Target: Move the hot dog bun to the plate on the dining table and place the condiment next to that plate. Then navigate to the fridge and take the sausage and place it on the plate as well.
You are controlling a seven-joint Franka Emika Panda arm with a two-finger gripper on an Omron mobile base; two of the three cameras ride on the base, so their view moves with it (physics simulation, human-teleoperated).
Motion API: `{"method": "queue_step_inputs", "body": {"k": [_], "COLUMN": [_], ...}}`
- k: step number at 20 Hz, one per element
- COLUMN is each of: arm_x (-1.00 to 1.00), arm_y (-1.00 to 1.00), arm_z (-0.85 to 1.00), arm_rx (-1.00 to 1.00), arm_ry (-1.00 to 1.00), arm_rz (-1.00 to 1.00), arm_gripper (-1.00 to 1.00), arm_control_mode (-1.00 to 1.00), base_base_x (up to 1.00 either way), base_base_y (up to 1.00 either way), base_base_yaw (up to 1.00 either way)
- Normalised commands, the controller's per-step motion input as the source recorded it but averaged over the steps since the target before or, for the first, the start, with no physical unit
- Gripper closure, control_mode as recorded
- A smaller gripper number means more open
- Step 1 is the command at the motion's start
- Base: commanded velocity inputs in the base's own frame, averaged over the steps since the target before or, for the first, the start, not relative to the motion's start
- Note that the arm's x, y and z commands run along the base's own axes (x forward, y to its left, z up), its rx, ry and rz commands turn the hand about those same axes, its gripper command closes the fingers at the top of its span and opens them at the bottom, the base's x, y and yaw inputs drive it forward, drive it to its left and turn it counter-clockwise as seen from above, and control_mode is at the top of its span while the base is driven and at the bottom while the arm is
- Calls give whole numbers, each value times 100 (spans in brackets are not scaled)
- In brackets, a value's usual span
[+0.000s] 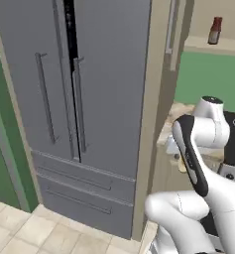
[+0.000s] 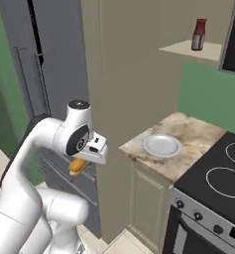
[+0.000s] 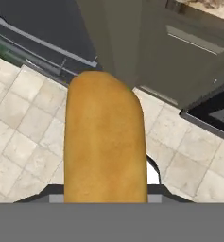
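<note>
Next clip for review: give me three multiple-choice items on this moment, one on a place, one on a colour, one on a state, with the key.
1. Where is the red bottle?
A. on a high shelf
B. on the stove
C. on the floor

2. What colour is the small plate on the counter?
A. yellow
B. white
C. black

3. What is the hand doing?
A. hanging open
B. gripping a fridge handle
C. holding the hot dog bun

Key: 1 A, it stands on the shelf above the counter; 2 B, plain white; 3 C, the bun sits between the fingers.
</note>
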Motion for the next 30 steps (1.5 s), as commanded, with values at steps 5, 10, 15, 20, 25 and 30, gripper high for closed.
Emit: {"method": "queue_step_inputs", "body": {"k": [5,10,15,20,25,30], "arm_x": [0,0,0,0,0,0], "arm_y": [0,0,0,0,0,0], "arm_z": [0,0,0,0,0,0], "arm_rx": [0,0,0,0,0,0], "arm_ry": [0,0,0,0,0,0], "arm_rz": [0,0,0,0,0,0], "arm_gripper": [100,100,100,100,100,100], "arm_control_mode": [100,100,100,100,100,100], "base_base_x": [0,0,8,86,100,100], "base_base_y": [26,45,47,41,27,30], "base_base_yaw": [100,95,81,38,0,0]}}
